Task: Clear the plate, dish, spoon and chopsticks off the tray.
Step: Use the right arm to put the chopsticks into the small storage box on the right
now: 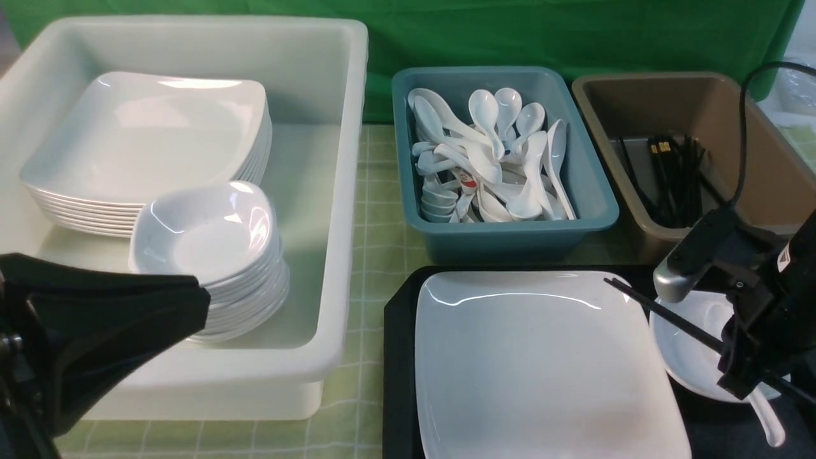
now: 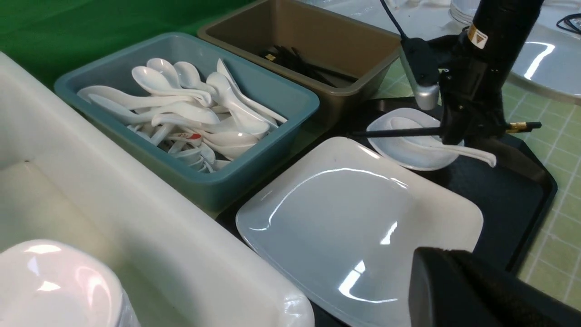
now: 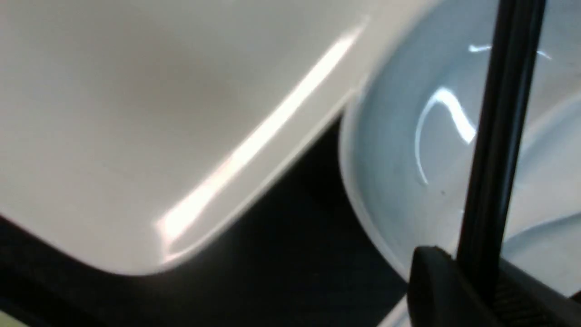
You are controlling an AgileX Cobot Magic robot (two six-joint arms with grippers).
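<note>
Chopsticks (image 1: 663, 313) clamped in R gripper (image 1: 739, 366), held roughly level just above dish (image 1: 685, 366) at far right corner of tray (image 1: 398, 357); spoon (image 1: 768, 421) lies in dish, handle out over its near rim. Plate (image 1: 548, 363) fills tray's left side. L gripper (image 1: 188, 299) closed, near front edge of white tub (image 1: 344, 191). Sticker (image 2: 477, 36) on R arm (image 2: 499, 22) and red mark (image 1: 468, 183) on one utensil in teal bin (image 1: 599, 210): unreadable.
</note>
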